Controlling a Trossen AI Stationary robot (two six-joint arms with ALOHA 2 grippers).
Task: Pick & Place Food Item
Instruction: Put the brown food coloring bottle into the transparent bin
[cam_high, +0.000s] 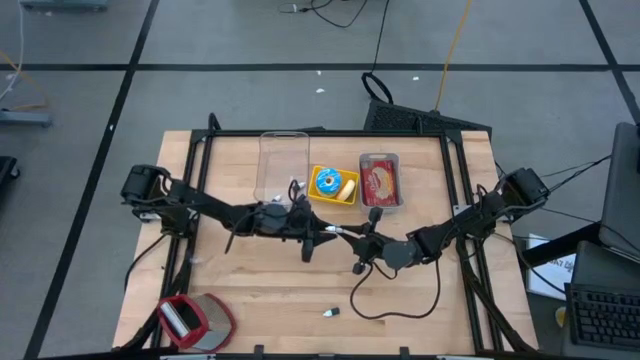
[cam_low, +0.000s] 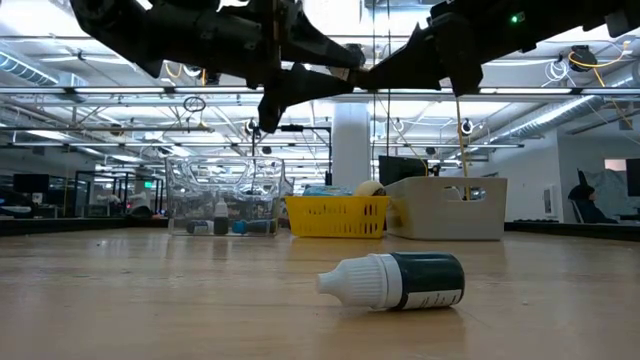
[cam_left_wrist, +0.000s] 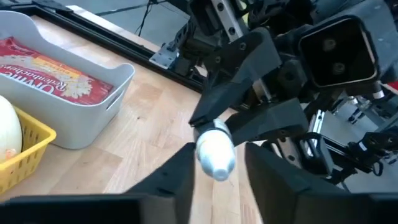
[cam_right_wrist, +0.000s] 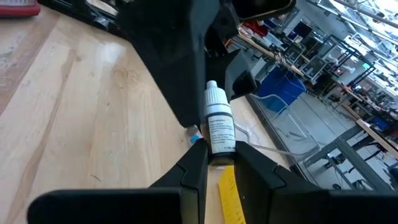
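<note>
A small dropper bottle (cam_right_wrist: 219, 127) is being clamped mid-air over the table (cam_high: 250, 290) by the right gripper (cam_right_wrist: 219, 163), its white tip being poked between the half-open fingers of the left gripper (cam_left_wrist: 216, 168), with another bottle (cam_low: 396, 280) lying on the wood below.

Both dark arms reach inward above mid-table, their grippers meeting tip to tip. The right gripper (cam_right_wrist: 214, 163) is clamped on a small white dropper bottle (cam_right_wrist: 219, 126); the left gripper (cam_left_wrist: 217, 165) has its fingers either side of the bottle's cap.
</note>
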